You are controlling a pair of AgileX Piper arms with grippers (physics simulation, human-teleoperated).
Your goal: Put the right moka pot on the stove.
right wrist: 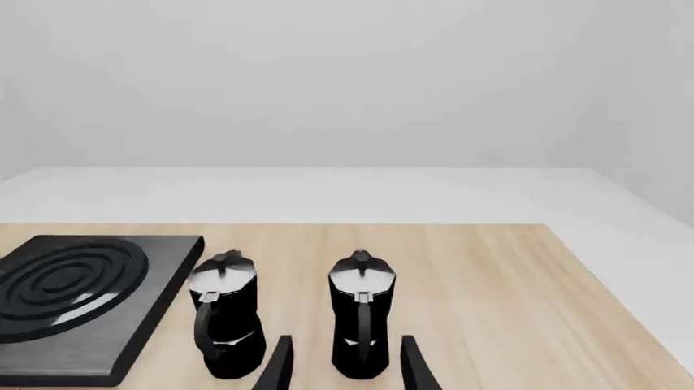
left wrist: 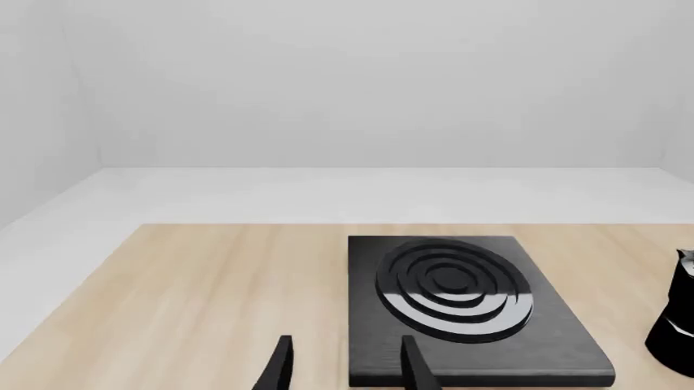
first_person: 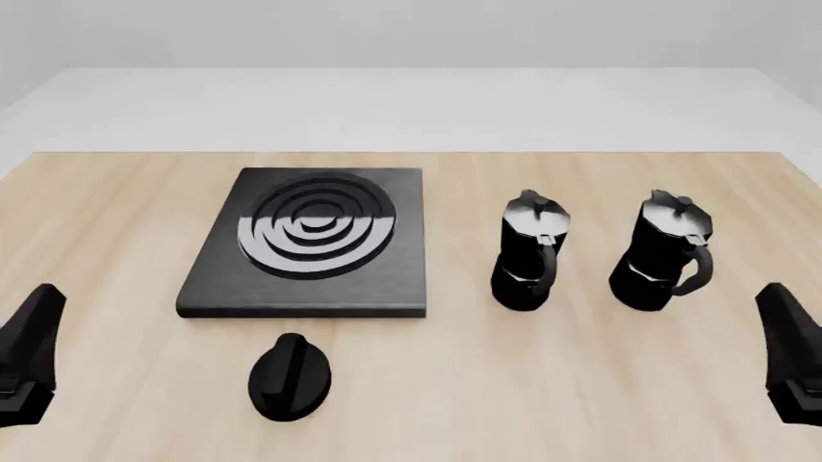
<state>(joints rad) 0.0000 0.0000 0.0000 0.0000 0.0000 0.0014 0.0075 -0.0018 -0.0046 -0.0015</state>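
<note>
1. Plainly, nothing has been lifted yet: the right moka pot stands upright on the wooden table, on the right-hand half, with the other moka pot just beside it on its left and apart from it
2. Both pots have their curved handles turned toward the arms' side, which I judge suits a grasp from the near edge; the target pot lies squarely ahead of the right gripper, so that arm looks the natural one for the job
3. On the left half lies the stove, flat, its ringed top bare, so the landing place is free; the other pot stands between the target and the slab, and a carry would likely need to pass over or round it
4. A small black knob lies on the table near the stove's front edge, touching nothing
5. The right gripper has its two fingers spread apart, nothing between them, framing the base of the target pot in its wrist view but not touching it
6. The left gripper is likewise released and bare, its fingers pointing at the stove's near edge
7. Seen from the front, both arms sit low at the near corners, well apart from every object
</note>
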